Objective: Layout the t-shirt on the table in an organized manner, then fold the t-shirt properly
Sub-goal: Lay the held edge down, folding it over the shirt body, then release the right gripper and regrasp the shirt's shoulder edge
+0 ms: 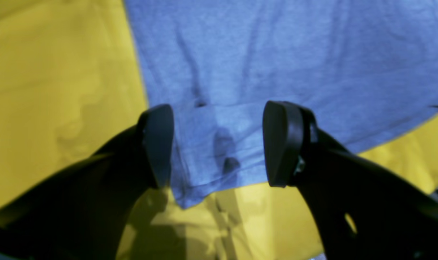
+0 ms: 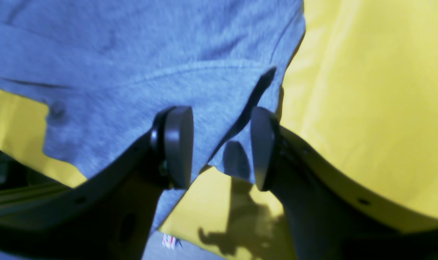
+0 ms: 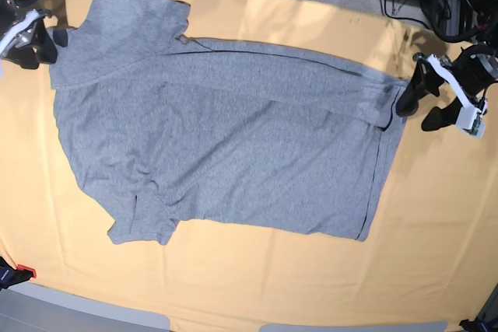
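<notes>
Shirt flat across bench, plain side up. Left tool wide, right tool parted, both empty (corners under them). Risk: lifting tools snag hem, rumpling layout.
</notes>
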